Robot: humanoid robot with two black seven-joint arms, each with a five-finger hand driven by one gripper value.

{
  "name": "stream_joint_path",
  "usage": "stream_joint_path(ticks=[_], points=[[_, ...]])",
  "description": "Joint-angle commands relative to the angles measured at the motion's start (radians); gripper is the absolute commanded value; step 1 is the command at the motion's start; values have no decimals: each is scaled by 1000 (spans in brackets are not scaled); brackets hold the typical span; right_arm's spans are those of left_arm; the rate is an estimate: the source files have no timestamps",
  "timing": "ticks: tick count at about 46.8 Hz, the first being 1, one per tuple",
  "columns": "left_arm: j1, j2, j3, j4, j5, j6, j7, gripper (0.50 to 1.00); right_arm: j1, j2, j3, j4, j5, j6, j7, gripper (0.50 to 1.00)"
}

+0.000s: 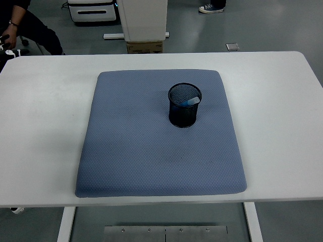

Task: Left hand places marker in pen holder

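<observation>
Only the left robot hand appears in the head view, open at the far left edge near the top; the right hand is out of view, and no arm reaches in from the right edge. The marker [190, 102] sits inside the black mesh pen holder [184, 105], its pale blue end leaning against the inner wall on the right side just below the rim, which suggests the placing is done. The holder stands upright on the blue-grey mat [160, 133], toward the mat's far right part, and the mat lies on the white table [282, 121]. The risks from here look small: the marker leans instead of standing straight, so a knock to the light mesh holder could tip it and spill the marker onto the mat; an arm swinging back in low over the table could cause that. At the top left a person's arm [6, 31] shows beyond the table's far edge, well apart from the holder. No brand, label or writing can be read on the holder, marker or mat
</observation>
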Motion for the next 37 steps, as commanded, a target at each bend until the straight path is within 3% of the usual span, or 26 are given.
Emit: stream_joint_path(ticks=[1,8,19,37], points=[[16,-1,-14,12,-9,-2,-1,1000,0,0,0,0,0,2,0,1000],[47,-13,-15,35,-9,-1,-5,1000,0,0,0,0,0,2,0,1000],[78,-22,-20,35,-21,-2,-80,1000,0,0,6,0,3,2,0,1000],[87,-43,-66,35,-47,-5,-113,1000,5,0,6,2,2,2,0,1000]])
